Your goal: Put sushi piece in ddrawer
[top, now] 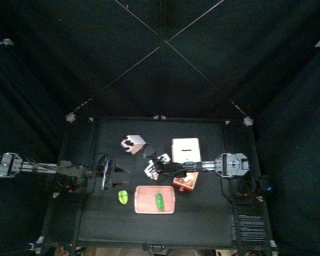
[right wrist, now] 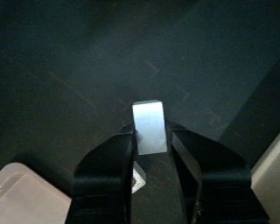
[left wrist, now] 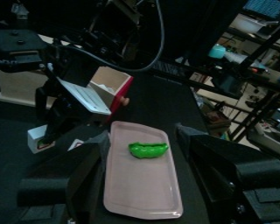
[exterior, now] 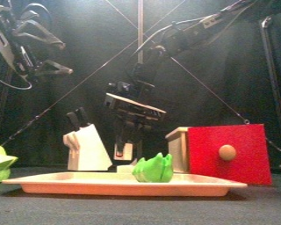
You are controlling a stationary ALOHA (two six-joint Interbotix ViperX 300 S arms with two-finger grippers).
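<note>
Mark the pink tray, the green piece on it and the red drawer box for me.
pink tray (left wrist: 136, 188): left wrist view, bare floor near its close end.
green piece (left wrist: 147, 150): left wrist view, middle of the piece lying on the tray.
red drawer box (exterior: 228, 155): front view, red front panel, beside its round knob.

The black table (top: 103, 215) is carrying a pink tray (top: 155, 198) near its front edge, a green piece (top: 124, 196) lying on the tray, a white knife block (top: 131, 143) farther back, and a small red-fronted drawer box (top: 188, 150) standing near the tray.
</note>
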